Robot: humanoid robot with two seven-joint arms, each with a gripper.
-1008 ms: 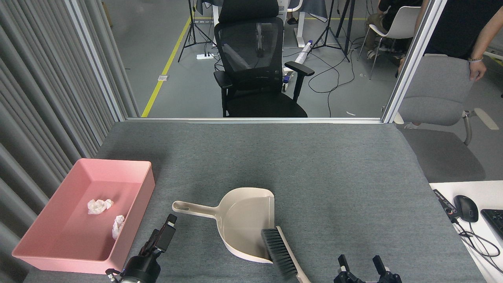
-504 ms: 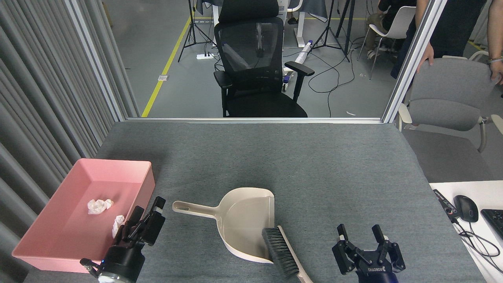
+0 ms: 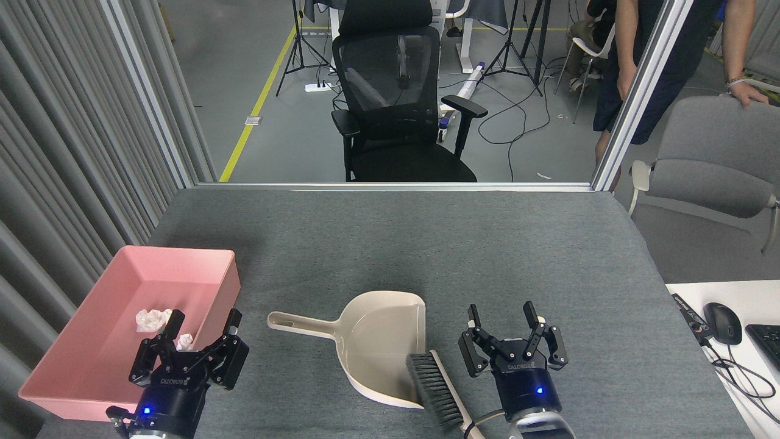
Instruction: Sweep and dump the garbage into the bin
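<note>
Both wads lie in the bin at the table's left edge, light, soft, pinchable anywhere; left gripper and right gripper are spread, empty.

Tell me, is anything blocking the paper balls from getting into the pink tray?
No. Both crumpled white tissue wads already lie inside the shallow pink plastic tray. The open left gripper only partly hides one. The beige plastic dustpan looks empty.
</note>
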